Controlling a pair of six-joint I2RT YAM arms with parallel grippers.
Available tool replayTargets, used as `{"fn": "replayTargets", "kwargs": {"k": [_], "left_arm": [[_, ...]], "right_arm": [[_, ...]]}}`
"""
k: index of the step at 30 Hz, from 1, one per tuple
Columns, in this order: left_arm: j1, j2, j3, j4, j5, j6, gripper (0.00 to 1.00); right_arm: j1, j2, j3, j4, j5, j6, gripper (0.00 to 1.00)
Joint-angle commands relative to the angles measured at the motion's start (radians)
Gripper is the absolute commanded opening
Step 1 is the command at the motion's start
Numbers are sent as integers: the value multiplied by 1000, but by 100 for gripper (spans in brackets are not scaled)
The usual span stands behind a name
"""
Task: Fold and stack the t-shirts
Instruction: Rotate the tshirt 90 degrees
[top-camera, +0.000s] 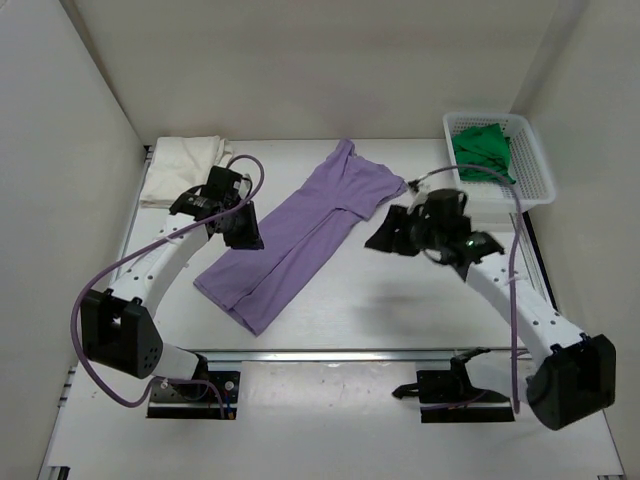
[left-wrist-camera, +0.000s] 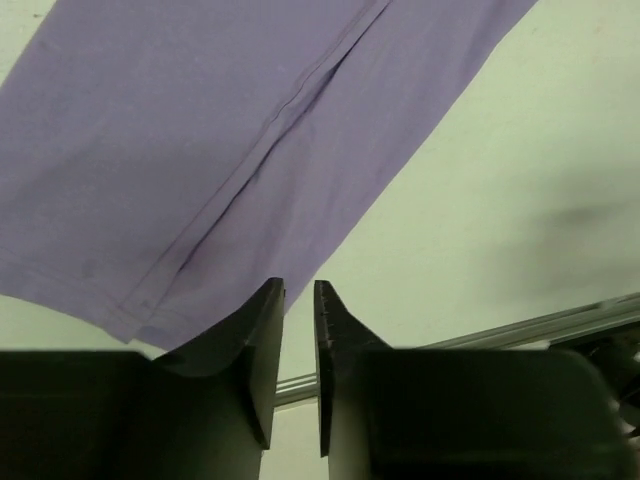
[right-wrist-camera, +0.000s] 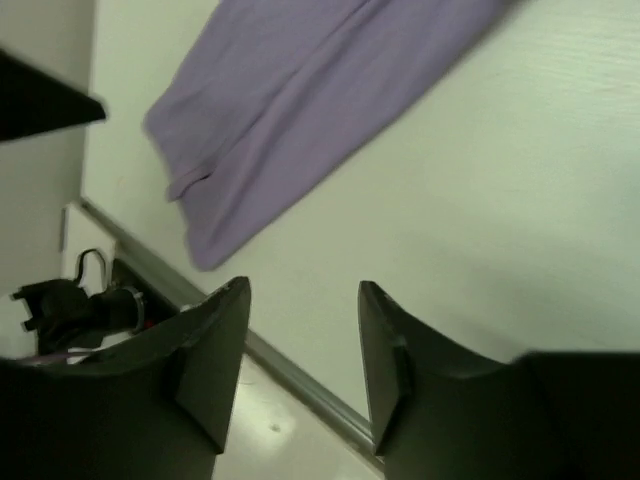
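The lavender-purple t-shirt (top-camera: 300, 235) lies flat on the table, folded into a long strip running diagonally from back centre to front left. It also shows in the left wrist view (left-wrist-camera: 200, 130) and the right wrist view (right-wrist-camera: 290, 110). The cream-white t-shirt (top-camera: 185, 165) lies folded at the back left. The bright green t-shirt (top-camera: 483, 150) sits crumpled in the basket. My left gripper (top-camera: 245, 232) hovers over the purple shirt's left edge, its jaws (left-wrist-camera: 300, 290) a narrow gap apart and empty. My right gripper (top-camera: 383, 238) hangs just right of the shirt, open (right-wrist-camera: 303, 290) and empty.
A white lattice basket (top-camera: 535, 170) stands at the back right corner. White walls close in the table on the left, back and right. A metal rail (top-camera: 330, 355) runs along the near edge, with both arm bases in front of it.
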Motion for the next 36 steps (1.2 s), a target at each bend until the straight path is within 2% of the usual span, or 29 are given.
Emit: {"fn": "replayTargets", "kwargs": {"k": [1, 5, 6, 8, 12, 18, 20, 22, 23, 26, 29, 31, 34, 36], "left_arm": [[20, -7, -23, 59, 43, -2, 20], [37, -24, -34, 67, 22, 12, 18], [42, -25, -35, 71, 26, 15, 19], [46, -22, -20, 62, 20, 26, 20], [56, -44, -26, 76, 28, 18, 28], [59, -73, -77, 97, 40, 23, 31], [66, -79, -84, 107, 48, 24, 32], [68, -79, -91, 93, 40, 38, 32], [65, -80, -80, 88, 42, 50, 32], [54, -90, -104, 103, 46, 44, 32], [53, -90, -134, 129, 74, 29, 33], [33, -78, -146, 139, 69, 26, 34], [-1, -48, -155, 157, 52, 21, 38], [-27, -22, -169, 171, 52, 17, 40]], "right_arm": [[280, 33, -226, 443, -27, 276, 42], [517, 191, -261, 636, 228, 379, 43], [552, 258, -245, 668, 237, 412, 45], [588, 359, -199, 703, 231, 432, 47], [680, 543, -107, 702, 317, 513, 47], [756, 720, 1, 665, 418, 660, 47], [764, 760, 27, 662, 425, 726, 44], [760, 789, 21, 673, 423, 764, 29], [747, 792, 13, 692, 422, 781, 18], [717, 747, -33, 691, 425, 773, 0], [682, 670, -91, 690, 412, 727, 0], [645, 569, -190, 694, 364, 685, 0], [550, 423, -330, 674, 241, 593, 0], [467, 304, -430, 589, 175, 503, 0]]}}
